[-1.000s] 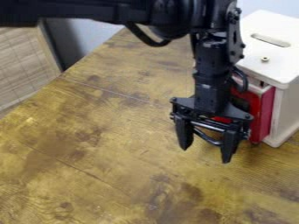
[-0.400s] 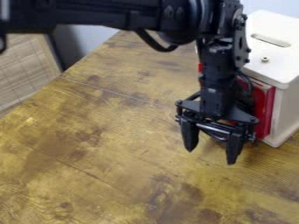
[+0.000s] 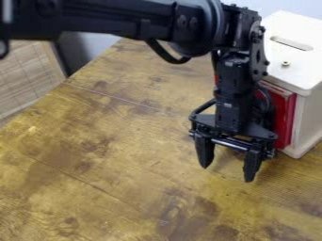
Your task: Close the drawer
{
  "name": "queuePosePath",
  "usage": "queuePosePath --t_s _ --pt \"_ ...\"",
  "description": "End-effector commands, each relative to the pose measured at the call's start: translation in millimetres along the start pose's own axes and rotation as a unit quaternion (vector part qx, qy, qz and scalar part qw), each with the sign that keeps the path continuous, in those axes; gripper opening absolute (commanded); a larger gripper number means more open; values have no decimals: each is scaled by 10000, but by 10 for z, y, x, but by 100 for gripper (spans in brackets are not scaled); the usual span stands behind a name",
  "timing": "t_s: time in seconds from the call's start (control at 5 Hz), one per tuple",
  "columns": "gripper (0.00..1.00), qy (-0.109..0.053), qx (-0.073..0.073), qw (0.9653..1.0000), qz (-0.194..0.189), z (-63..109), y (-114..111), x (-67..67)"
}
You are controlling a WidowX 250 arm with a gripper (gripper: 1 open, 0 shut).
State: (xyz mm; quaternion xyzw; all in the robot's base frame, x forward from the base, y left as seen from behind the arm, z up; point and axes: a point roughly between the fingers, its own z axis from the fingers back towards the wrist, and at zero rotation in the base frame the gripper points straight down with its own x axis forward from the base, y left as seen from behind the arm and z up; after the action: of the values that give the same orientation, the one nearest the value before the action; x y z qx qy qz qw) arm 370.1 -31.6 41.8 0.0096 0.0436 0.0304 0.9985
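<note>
Worn brown wood makes up the counter (image 3: pixel 113 141), whose far left edge slants from the top of the view down to the left side, with a woven tan panel (image 3: pixel 28 75) beyond that edge. Bare boards spread to the left of the gripper (image 3: pixel 228 171) and in front of it, giving open room on those sides, while on the right the white box (image 3: pixel 296 71) with its slotted top stands close by. Black and jointed, the robot arm (image 3: pixel 113 17) reaches in from the upper left and bends down to the gripper, whose two fingers point at the counter and stand apart with a gap between them; nothing can be made out held in that gap. Directly behind the gripper, and slightly to its right, lies the red-fronted drawer (image 3: pixel 281 115), set in the white box near the counter's surface. Most of the drawer's front is hidden by the gripper and the wrist above it, leaving mainly a red strip at the right. Black parts overlap there, so the handle is hard to tell from the gripper, and whether the two touch cannot be told. The right side of the white box is cut off by the frame.
</note>
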Motion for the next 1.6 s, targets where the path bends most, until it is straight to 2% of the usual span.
queuePosePath --t_s 0.0,0.6,1.2,1.4 --pt "100 -342 57 9992 190 182 149 83" --pt "100 -336 110 9987 368 243 242 72" --pt "100 -333 163 9979 534 293 325 118" --pt "100 -394 176 9979 478 380 376 83"
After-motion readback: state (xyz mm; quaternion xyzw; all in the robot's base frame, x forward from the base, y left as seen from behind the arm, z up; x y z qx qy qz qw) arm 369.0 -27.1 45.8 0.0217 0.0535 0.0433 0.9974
